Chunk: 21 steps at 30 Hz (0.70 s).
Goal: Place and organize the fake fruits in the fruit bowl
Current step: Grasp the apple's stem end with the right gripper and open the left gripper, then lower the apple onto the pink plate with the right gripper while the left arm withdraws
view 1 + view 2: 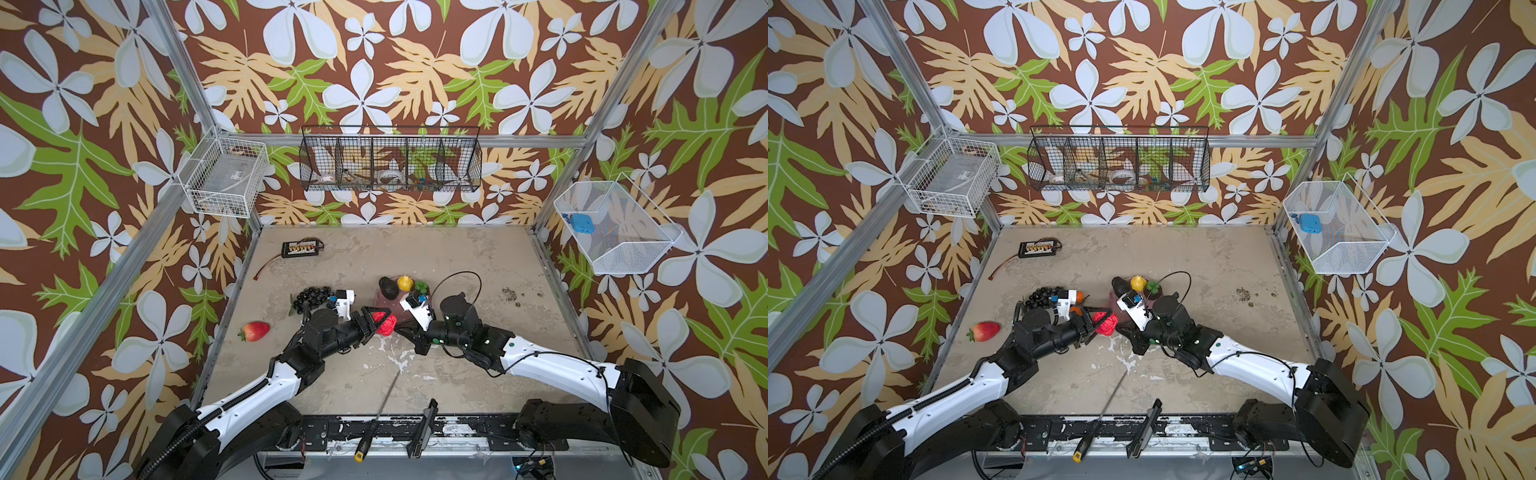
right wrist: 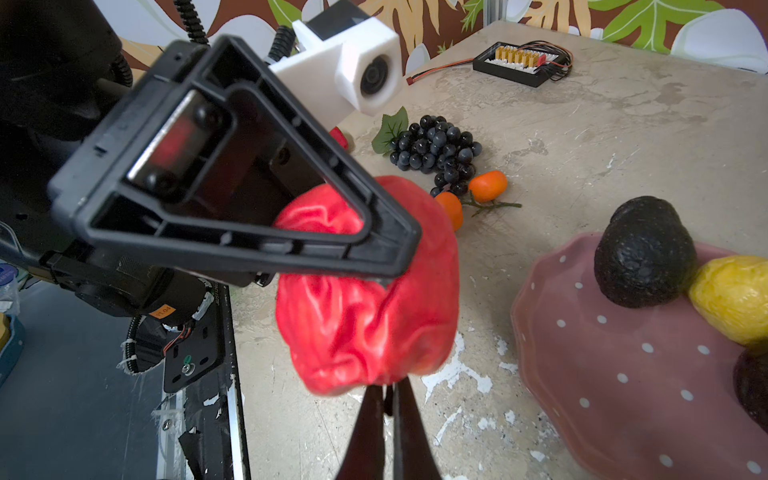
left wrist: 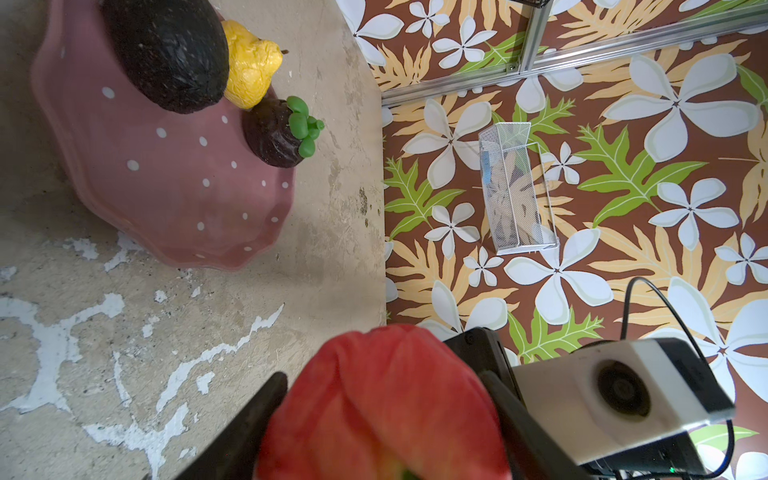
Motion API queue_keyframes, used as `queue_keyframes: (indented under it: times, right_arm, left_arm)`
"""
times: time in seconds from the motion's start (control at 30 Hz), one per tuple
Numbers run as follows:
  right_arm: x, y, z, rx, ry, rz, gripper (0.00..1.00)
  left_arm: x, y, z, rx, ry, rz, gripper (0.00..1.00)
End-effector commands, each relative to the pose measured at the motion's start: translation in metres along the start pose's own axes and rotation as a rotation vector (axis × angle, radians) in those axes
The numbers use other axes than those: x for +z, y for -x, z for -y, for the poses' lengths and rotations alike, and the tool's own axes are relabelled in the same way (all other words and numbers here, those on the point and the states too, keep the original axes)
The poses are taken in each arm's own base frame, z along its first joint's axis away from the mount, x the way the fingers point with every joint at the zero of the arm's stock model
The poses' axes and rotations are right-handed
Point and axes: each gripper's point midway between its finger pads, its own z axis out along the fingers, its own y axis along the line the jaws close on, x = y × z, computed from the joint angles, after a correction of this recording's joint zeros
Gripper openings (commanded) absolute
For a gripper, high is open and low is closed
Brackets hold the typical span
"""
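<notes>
The left gripper clamps the apple between its two fingers, which stand wide apart around the crumpled red fruit; the apple sits just beside the bowl, on its left in both top views. The right gripper is pinched tight, jaws pressed together, its tips right at the apple's edge; whether they touch it cannot be told. In the bowl lie the avocado, the lemon and a dark green-topped fruit at the rim. The other fruit is on the table. The grapes lie left of the bowl, the two oranges lie just beside them, and the strawberry is well apart near the left edge.
</notes>
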Motion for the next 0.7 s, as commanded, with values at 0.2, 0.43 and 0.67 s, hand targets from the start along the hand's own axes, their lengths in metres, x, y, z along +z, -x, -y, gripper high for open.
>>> queue_keyframes:
  times: [0.2, 0.43, 0.67]
  right_arm:
    - [-0.005, 0.010, 0.003, -0.021, -0.040, 0.004, 0.00]
    - [-0.013, -0.005, 0.032, -0.017, -0.222, -0.122, 0.00]
    - [-0.034, -0.013, 0.069, -0.072, -0.459, -0.257, 0.00]
  left_arm:
    - [0.000, 0.007, 0.001, 0.053, 0.030, 0.032, 0.93]
    - [-0.009, 0.024, -0.008, 0.154, 0.145, 0.119, 1.00]
    - [-0.034, 0.053, -0.019, 0.306, 0.312, 0.262, 1.00]
